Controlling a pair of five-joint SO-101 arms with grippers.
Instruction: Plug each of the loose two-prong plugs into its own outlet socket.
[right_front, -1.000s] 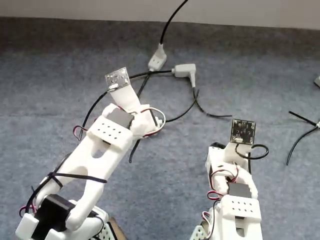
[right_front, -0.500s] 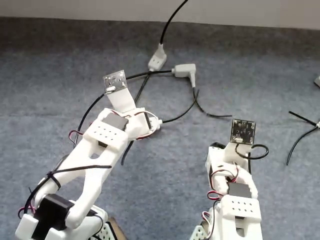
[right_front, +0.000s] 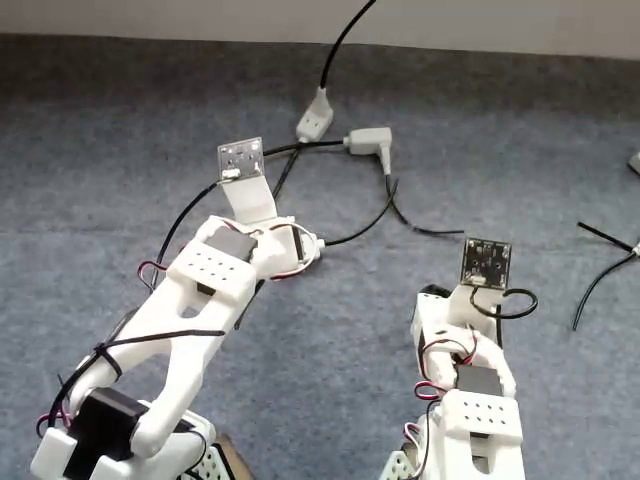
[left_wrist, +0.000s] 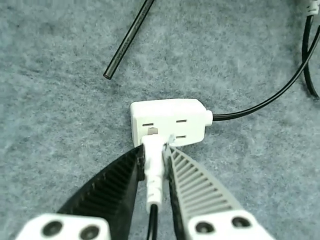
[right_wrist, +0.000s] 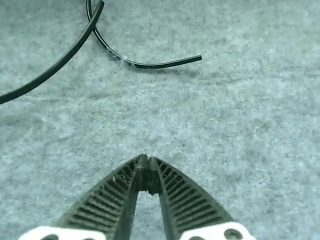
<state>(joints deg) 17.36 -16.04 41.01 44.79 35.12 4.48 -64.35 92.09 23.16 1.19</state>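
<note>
A white outlet block (left_wrist: 167, 121) lies on the grey carpet, with a black cord running off one end. My left gripper (left_wrist: 154, 155) is shut on a white two-prong plug (left_wrist: 153, 167); the plug's front end meets one pair of the block's slots. In the high view the left arm's wrist (right_front: 292, 230) hangs over that spot and hides the block. My right gripper (right_wrist: 148, 165) is shut on nothing, low over bare carpet. That arm's wrist (right_front: 486, 262) is at the right of the middle.
A white cord end (right_front: 315, 120) and a white angled plug (right_front: 368, 140) lie just beyond the left arm. Black cord (right_front: 370, 225) loops between the arms, its loose end (right_wrist: 150, 64) ahead of the right gripper. A cord stub (left_wrist: 127, 40) lies beyond the block. More cord (right_front: 600, 262) lies far right.
The left arm has drawn back and dropped a little, then its wrist edged to the right with the plug. The right arm has kept still.
</note>
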